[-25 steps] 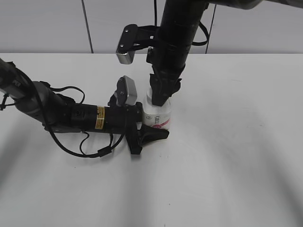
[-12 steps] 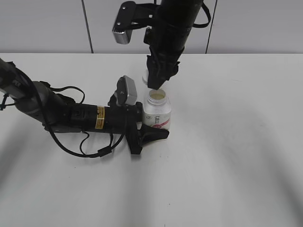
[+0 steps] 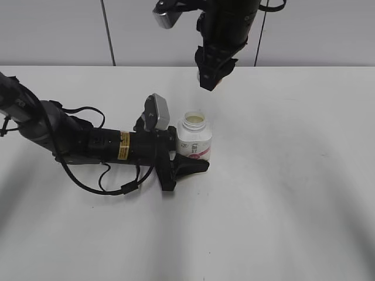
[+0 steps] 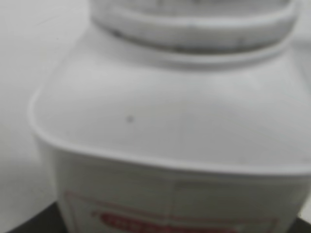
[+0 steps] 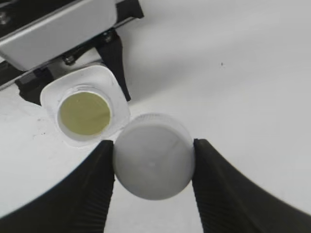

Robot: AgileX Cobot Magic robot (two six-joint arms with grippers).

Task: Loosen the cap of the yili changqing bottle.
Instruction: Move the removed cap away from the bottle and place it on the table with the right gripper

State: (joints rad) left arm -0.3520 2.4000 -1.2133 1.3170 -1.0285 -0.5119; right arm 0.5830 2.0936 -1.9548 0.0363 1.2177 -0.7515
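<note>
above white table (image 3: 293,175), right tool (image 5: 154,167) gripping cap (image 5: 154,162) (left tool's (image 3: 186,165) grip unclear)

white table (image 3: 293,193), grey panelled wall (image 3: 58,29)

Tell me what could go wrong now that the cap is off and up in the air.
The cap is pinched only at its rim by the right gripper; a slip would drop it, possibly onto the table.

The yili changqing bottle stands open, yellowish contents showing. The left gripper holds it low down, so a jolt of that arm might spill it.
</note>
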